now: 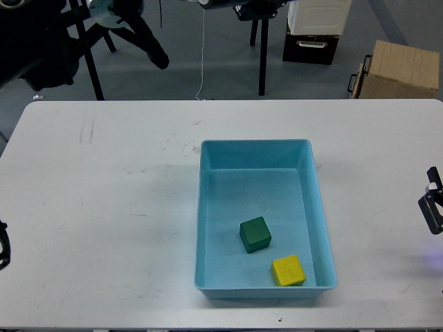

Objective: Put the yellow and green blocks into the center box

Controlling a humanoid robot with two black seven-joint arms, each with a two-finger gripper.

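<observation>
The light blue tray is sitting on the white table, a little right of the middle, and both cubes are lying inside it. The green block is resting on the tray floor toward the near half, turned slightly askew to the walls. The yellow block is sitting just beside it, nearer the front right corner, close to the front wall, the two apart. The right gripper is peeking in at the right edge, over the table and well apart from the tray; the left gripper is showing only as a dark sliver at the left edge. Whether either one's fingers are spread or pressed together, I cannot tell, since so little is showing.
</observation>
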